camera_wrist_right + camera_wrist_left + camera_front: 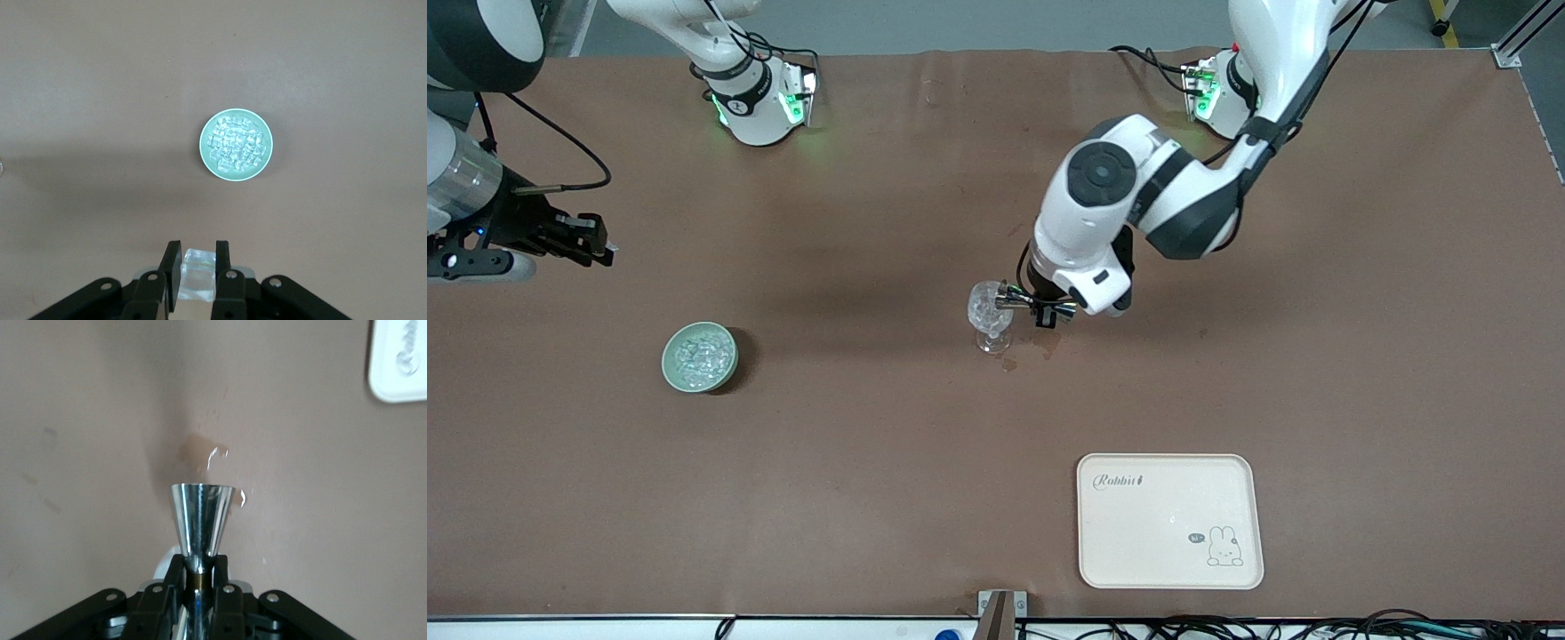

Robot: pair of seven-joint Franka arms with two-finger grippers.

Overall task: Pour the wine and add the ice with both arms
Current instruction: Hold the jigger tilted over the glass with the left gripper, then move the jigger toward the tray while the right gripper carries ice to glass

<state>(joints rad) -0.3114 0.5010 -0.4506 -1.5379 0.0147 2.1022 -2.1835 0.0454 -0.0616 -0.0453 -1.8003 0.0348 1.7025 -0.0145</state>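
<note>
**Inspector:** Start nearest the front camera. What is there?

**Assistant:** A cream tray (pixel 1169 520) with a rabbit drawing lies on the brown table (pixel 871 498), nearer to the front camera than the stemmed glass (pixel 990 313) and toward the left arm's end.

**Inspector:** And the ice?

**Assistant:** Most of the ice (pixel 699 354) sits in a pale green bowl (pixel 699 356), about level with the glass but well apart from it, toward the right arm's end. The glass itself appears to hold clear chunks. There is a small wet patch (pixel 1009 363) on the table just beside its foot.

**Inspector:** Left claw?

**Assistant:** The left gripper (pixel 1040 307) hangs just beside the glass's rim, closed on a shiny metal cone-shaped cup (pixel 201 523), which is tipped toward the glass.

**Inspector:** Right claw?

**Assistant:** The right gripper (pixel 591 244) is up over bare table, farther from the glass than the bowl is. Its fingers (pixel 172 267) are partly closed, pinching one clear ice cube (pixel 197 273).
</note>
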